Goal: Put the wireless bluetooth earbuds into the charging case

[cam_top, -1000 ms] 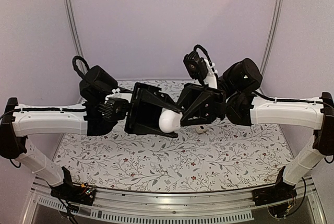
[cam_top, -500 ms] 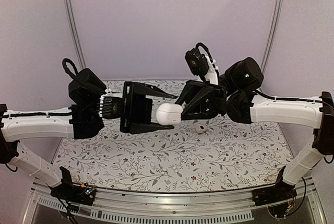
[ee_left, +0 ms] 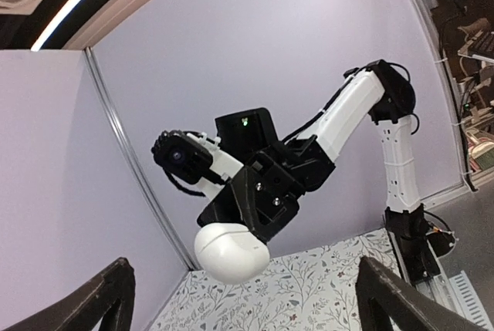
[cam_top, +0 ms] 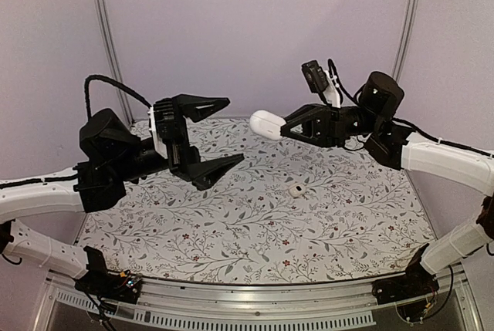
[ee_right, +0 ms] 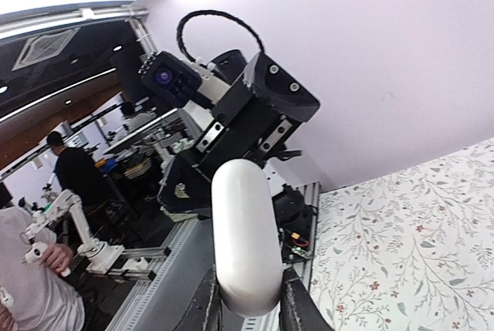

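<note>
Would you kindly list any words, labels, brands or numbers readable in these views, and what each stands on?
None can be read: the white pebble-shaped plastic case shows no marking, the floral-patterned table cover bears only leaves and flowers, and background items are too blurred.

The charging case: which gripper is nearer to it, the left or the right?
Right. The right gripper holds the charging case in its shut jaws, in the air. The left gripper stands open to the case's left in the top view, apart from it.
</note>
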Robot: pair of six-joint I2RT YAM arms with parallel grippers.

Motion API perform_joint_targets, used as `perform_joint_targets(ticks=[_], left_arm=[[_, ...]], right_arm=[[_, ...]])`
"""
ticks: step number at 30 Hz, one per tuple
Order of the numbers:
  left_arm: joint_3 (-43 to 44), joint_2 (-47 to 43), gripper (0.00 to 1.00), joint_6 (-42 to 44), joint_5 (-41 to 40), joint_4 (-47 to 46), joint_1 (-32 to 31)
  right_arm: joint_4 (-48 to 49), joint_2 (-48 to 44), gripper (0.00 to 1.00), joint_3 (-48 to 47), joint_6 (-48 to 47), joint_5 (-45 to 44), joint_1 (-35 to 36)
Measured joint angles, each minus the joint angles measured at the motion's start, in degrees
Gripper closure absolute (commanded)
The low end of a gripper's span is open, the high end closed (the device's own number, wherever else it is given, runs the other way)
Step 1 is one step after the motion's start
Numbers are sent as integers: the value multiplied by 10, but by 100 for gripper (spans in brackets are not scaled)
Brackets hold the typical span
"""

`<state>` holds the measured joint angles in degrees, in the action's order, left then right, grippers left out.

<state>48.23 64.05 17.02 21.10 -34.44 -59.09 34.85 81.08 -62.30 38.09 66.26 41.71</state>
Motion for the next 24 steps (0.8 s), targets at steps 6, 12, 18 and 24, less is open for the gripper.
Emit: perform_joint_targets(ticks=[6,12,18,24], left_arm=[[23,0,0,-78,-76,119,0],[82,56,0,-148,-78,227,49],[85,92,9,-181,-9,277,85],[81,122,26,-191,87,278,108]], right_arm=[[-224,-48,100,-3,-179,-112,-9],[-368,-50,100,-3,-289,-196,-9],[-435,-52,100,3,-362,-233,-9],[-453,-55,100,28,-397,-232,-9]])
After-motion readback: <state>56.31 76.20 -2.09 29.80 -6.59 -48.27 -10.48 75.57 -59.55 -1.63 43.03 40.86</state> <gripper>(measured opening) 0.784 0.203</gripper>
